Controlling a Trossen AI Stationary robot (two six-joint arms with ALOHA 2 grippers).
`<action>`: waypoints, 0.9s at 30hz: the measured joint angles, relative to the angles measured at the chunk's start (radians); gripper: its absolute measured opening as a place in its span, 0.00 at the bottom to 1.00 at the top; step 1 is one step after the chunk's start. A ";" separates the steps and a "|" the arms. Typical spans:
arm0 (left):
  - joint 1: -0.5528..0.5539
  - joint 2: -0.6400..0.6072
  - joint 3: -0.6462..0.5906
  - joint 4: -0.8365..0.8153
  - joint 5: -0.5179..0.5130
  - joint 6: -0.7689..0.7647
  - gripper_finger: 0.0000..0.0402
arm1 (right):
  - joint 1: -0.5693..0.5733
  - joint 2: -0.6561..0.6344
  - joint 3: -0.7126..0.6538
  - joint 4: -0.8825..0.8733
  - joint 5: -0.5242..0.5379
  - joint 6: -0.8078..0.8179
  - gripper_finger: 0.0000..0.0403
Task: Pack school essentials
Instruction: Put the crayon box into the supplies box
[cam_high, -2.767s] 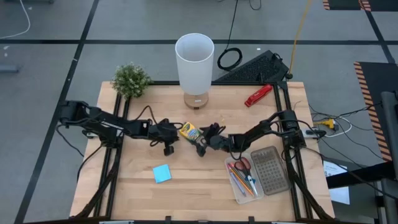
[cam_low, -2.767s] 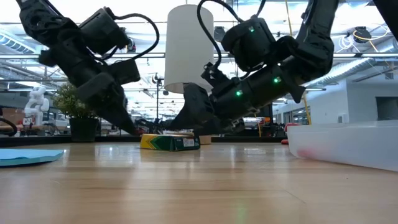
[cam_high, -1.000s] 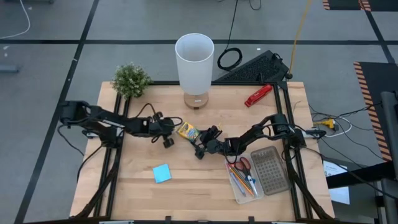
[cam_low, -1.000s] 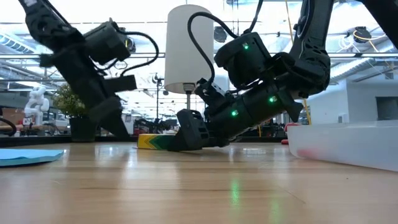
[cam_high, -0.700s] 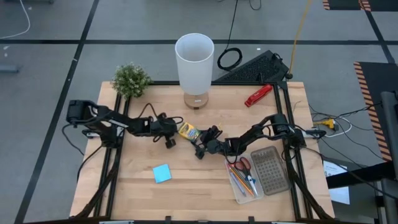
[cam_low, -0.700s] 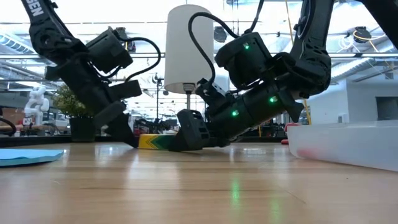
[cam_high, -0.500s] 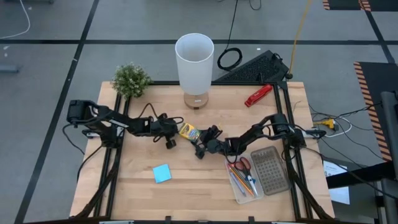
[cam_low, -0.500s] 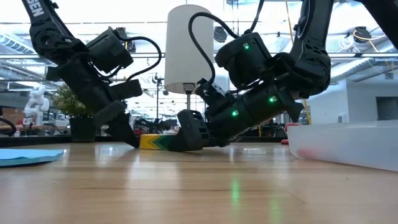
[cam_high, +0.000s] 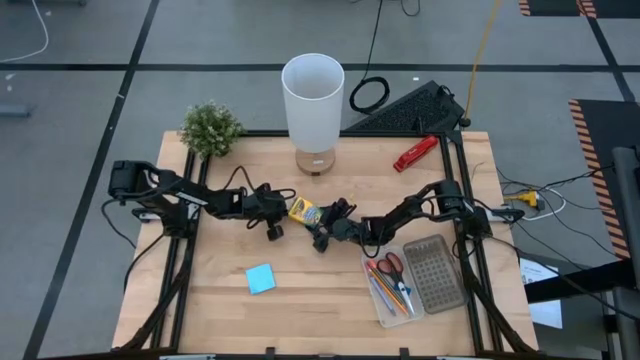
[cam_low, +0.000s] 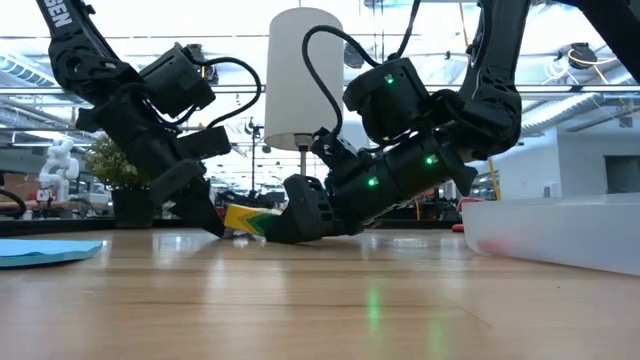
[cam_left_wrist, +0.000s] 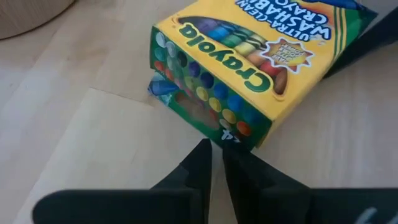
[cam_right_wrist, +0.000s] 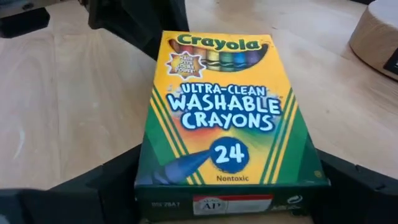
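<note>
At the far left of the high view we see the plant (cam_high: 211, 128) at the table's (cam_high: 330, 300) back corner, and nearer the front the blue pad (cam_high: 261, 279) lying flat and apart from both arms. The left gripper (cam_high: 275, 216) rests low at mid-table; in its wrist view its two fingers (cam_left_wrist: 198, 163) stand almost together, with only a thin slit between them, their tips at the near bottom corner of the crayon box (cam_left_wrist: 249, 62) and holding nothing. A small patch of blue print (cam_left_wrist: 163, 91) shows on the box's own flap, at its far left corner. The box (cam_high: 303, 211) sits between the two grippers, just in front of the white cylinder (cam_high: 313, 98). In the low view we see its left end (cam_low: 250, 219) tilted up off the wood. The right gripper (cam_high: 325, 224) grips the box's other end: in the right wrist view its fingers (cam_right_wrist: 109, 177) flank the box (cam_right_wrist: 224, 118) on both long sides, pressed against it. Farther right lies the clear tray (cam_high: 455, 300), holding the scissors (cam_high: 390, 265) and several pens (cam_high: 390, 293) beside a grey perforated block (cam_high: 437, 272). The red tool (cam_high: 414, 154) lies near the back right corner.
</note>
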 joint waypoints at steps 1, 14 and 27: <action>-0.001 0.000 0.000 0.000 0.001 0.000 0.12 | -0.001 0.000 0.000 0.000 -0.002 0.000 0.85; -0.001 -0.042 0.000 -0.082 0.003 0.012 0.12 | 0.000 -0.003 0.000 0.001 0.001 0.000 0.80; -0.010 -0.363 -0.003 -0.388 -0.055 -0.067 0.12 | 0.045 -0.165 -0.003 -0.184 -0.051 -0.048 0.80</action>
